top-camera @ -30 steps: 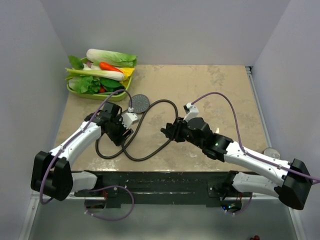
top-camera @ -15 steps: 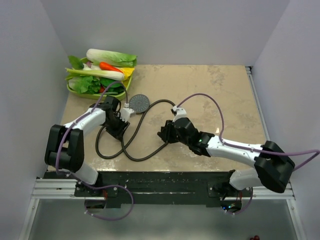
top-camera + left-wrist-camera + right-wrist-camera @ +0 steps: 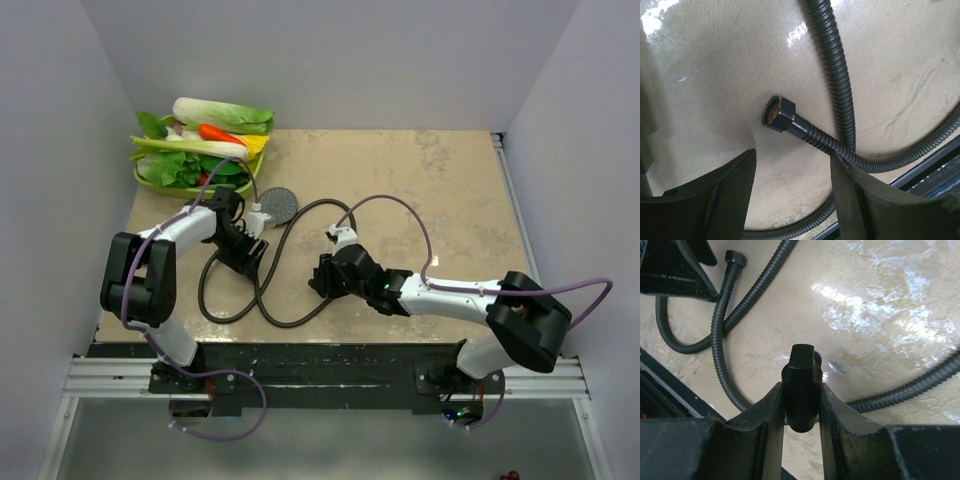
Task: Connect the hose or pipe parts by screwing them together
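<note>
The round dark grey shower head (image 3: 281, 205) lies face up at the back left of the table. The dark ribbed hose (image 3: 290, 322) loops across the table between both arms. One end nut (image 3: 779, 112) lies flat just ahead of my left gripper (image 3: 794, 160), which is open and empty, with the hose running behind its right finger (image 3: 855, 200). My right gripper (image 3: 801, 390) is shut on a separate black part, held just above the table. In the top view the left gripper (image 3: 248, 258) and right gripper (image 3: 318, 277) sit a short way apart.
A green tray of toy vegetables (image 3: 190, 160) stands at the back left corner. Purple cables (image 3: 400, 200) arch over the right arm. The black rail (image 3: 320, 360) marks the table's near edge, and grey walls close in on both sides.
The left arm folded in and its gripper moved slightly down, staying partly open. My right gripper carried its black part left and nearer the front edge. The hose loop shifted.
</note>
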{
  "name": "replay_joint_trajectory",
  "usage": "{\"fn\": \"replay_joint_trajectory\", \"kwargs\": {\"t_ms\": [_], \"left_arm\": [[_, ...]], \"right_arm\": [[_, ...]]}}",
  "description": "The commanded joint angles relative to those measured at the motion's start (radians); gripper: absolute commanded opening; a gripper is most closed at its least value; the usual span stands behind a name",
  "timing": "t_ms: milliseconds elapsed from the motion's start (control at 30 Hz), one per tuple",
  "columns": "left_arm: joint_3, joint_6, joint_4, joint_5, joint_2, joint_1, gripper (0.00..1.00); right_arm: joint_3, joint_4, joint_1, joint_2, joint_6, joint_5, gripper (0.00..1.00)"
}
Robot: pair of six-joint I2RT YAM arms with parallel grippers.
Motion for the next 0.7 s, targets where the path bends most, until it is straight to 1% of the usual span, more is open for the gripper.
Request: {"fn": "replay_joint_trajectory", "kwargs": {"t_ms": [0,200,267,467,633,667], "left_arm": [[0.052,-0.018,-0.033,0.093,0.005,0.012,0.63],[0.104,0.021,-0.124,0.144,-0.016,0.029,0.49],[0.11,0.009,-0.138,0.145,-0.015,0.029,0.49],[0.072,-0.049,-0.109,0.127,0.016,0.029,0.5],[0.055,-0.093,-0.081,0.118,0.054,0.021,0.46],[0.055,-0.1,-0.075,0.116,0.067,0.018,0.44]], "right_arm": [[-0.006,0.061,0.035,0.007,-0.003,0.02,0.0],[-0.027,0.091,0.052,0.027,0.023,0.017,0.0],[-0.029,0.097,0.056,0.029,0.027,0.016,0.0],[-0.016,0.099,0.066,0.015,0.03,0.025,0.0],[-0.027,0.113,0.072,0.01,0.043,0.026,0.0],[-0.03,0.119,0.076,0.01,0.046,0.026,0.0]]}}
